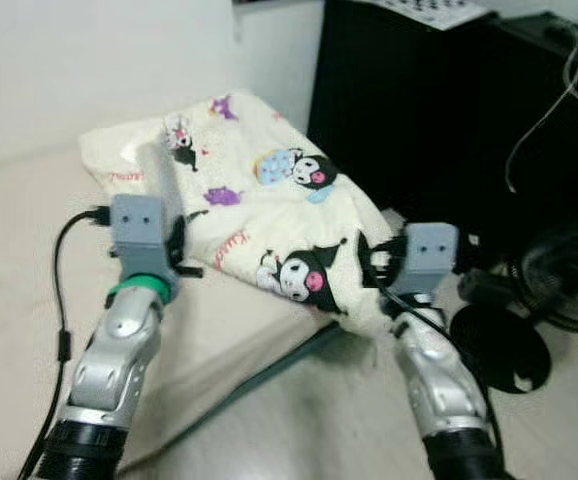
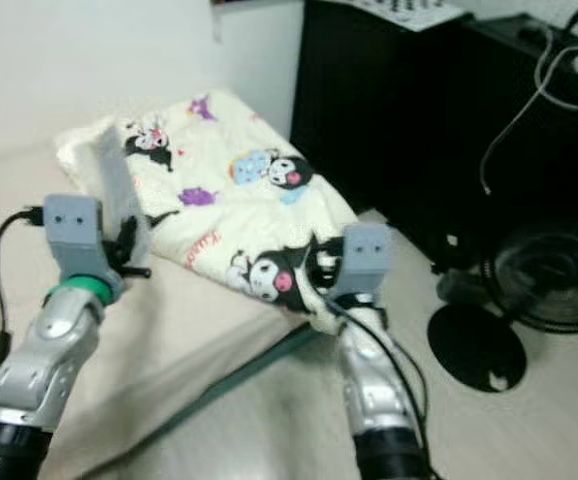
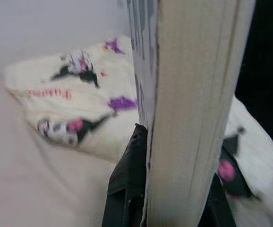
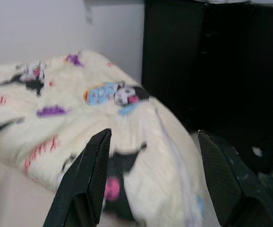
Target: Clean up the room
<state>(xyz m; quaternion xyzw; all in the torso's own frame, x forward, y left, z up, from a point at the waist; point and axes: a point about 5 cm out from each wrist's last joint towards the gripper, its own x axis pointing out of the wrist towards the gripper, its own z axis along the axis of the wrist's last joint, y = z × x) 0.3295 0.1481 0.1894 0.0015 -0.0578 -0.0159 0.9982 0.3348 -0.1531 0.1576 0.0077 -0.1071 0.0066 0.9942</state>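
- The left tool (image 3: 174,189) is clamped on a thick, flat-sided object (image 3: 193,109), pale on its edge and greyish on its face, which stands upright between the black fingers (image 3: 127,184); what the object is cannot be told.
- In the head views that object (image 1: 159,175) rises over the near-left part of the cartoon-print blanket (image 1: 259,200).
- The right tool (image 4: 150,179) is spread wide, its two black fingers (image 4: 87,179) well apart and holding nothing, poised over the blanket's near-right corner, where the cloth hangs off the bed.
- The blanket is cream with black, pink and purple cartoon figures, bunched at the far end of the bed (image 1: 19,260), which has a plain beige cover.
- Right of the blanket stands a black cabinet (image 1: 419,110), with a white cable (image 1: 539,110) hanging down in front of it.
- Nearer than the cabinet, a black floor fan (image 1: 559,275) stands on a pale floor (image 1: 319,420).
- A white wall (image 1: 89,60) lies behind the blanket.
- Both silver arms reach forward from below, grey wrist blocks up; the left one carries a green ring (image 1: 141,292) and a black cable (image 1: 61,300).
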